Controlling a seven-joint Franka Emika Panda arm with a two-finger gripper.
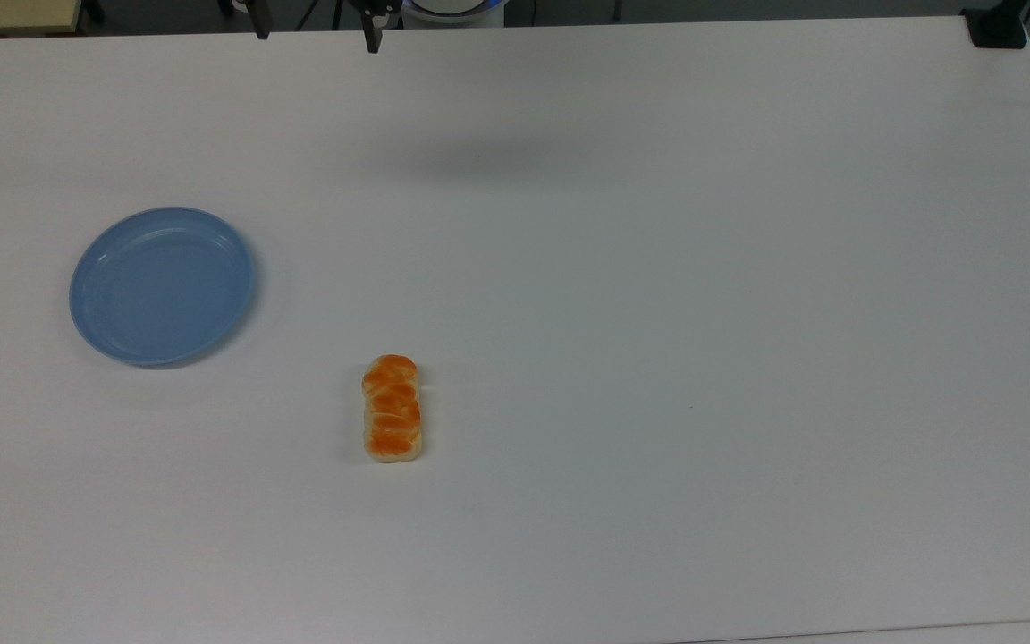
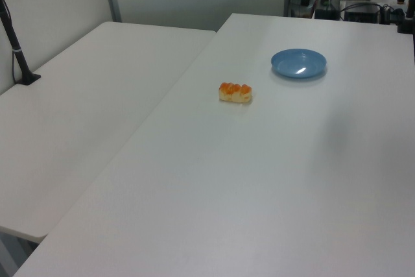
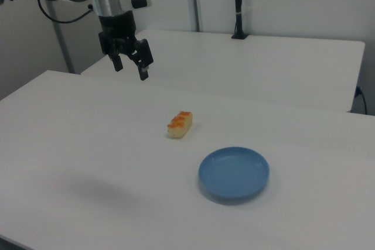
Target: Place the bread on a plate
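Note:
The bread [image 1: 392,409], a small loaf with an orange-brown glazed top, lies on the white table [image 1: 658,268], lengthwise along the top view's vertical. The empty light-blue plate [image 1: 162,286] sits up and to the top view's left of it, about a plate's width away. In the right view the bread [image 3: 180,124] lies beyond the plate [image 3: 234,173]. My gripper [image 3: 130,69] hangs open high above the table, to the right view's left of the bread, with nothing between its fingers. The top view catches its fingertips [image 1: 371,40] at the upper edge. In the left view the bread [image 2: 235,92] lies before the plate [image 2: 298,63].
A second white table [image 2: 97,95] adjoins this one on the left view's left, with a black pole [image 2: 16,50] clamped to it. Another black mount [image 1: 998,27] stands at the top view's upper right corner. A wide bare tabletop spreads to the top view's right of the bread.

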